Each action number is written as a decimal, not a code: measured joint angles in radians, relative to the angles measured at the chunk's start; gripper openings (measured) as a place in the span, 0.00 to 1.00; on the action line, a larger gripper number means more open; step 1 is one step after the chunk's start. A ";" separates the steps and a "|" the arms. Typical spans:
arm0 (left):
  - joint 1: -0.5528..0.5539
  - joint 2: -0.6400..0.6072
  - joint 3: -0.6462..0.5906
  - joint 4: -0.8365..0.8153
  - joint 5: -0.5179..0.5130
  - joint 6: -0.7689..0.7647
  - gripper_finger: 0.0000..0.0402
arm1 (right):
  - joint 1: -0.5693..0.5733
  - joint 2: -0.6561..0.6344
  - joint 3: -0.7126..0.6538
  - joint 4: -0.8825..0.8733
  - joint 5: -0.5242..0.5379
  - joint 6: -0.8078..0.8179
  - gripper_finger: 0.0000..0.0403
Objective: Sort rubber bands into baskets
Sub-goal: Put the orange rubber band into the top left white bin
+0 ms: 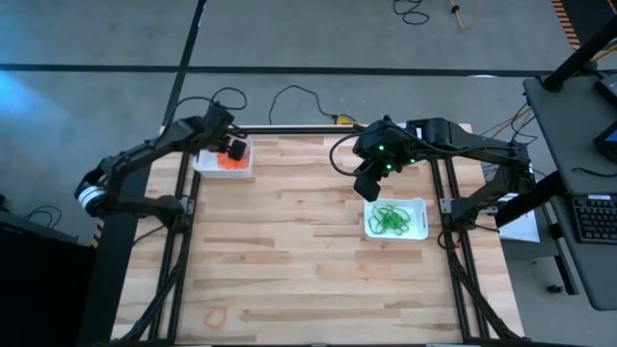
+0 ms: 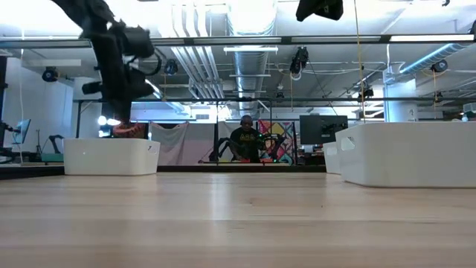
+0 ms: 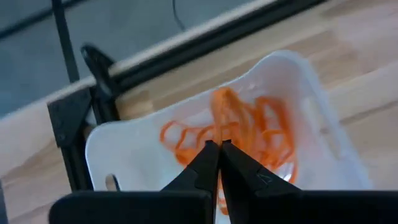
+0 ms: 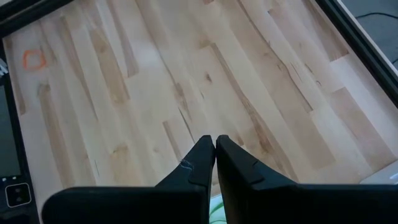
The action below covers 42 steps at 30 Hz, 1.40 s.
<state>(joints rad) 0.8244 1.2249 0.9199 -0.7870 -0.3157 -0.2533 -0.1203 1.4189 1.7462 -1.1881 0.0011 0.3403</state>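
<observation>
- My left end effector [image 3: 219,144] hung pinched shut over the far-left basket [image 1: 208,164] of tangled orange rubber bands [image 3: 249,127]; I couldn't tell whether a band was held.
- My right end effector [image 4: 215,142], shut and empty, hovered beside the green-filled basket [image 1: 418,205].
- One orange loop [image 1: 216,314] lay unsorted on the wooden counter [image 1: 308,251], near-left.
</observation>
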 joint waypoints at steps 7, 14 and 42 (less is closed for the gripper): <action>0.089 0.107 -0.009 -0.026 0.019 0.034 0.00 | 0.000 0.000 0.000 0.000 0.000 0.000 0.03; 0.093 0.164 -0.011 -0.014 0.028 0.048 0.08 | 0.000 0.000 0.000 0.000 0.000 0.000 0.03; -0.834 -0.438 -0.012 -0.221 0.325 -0.208 0.61 | 0.000 0.000 0.000 0.001 0.000 0.000 0.03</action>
<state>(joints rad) -0.0094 0.7869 0.9075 -1.0080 0.0098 -0.4615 -0.1201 1.4189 1.7462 -1.1873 0.0010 0.3403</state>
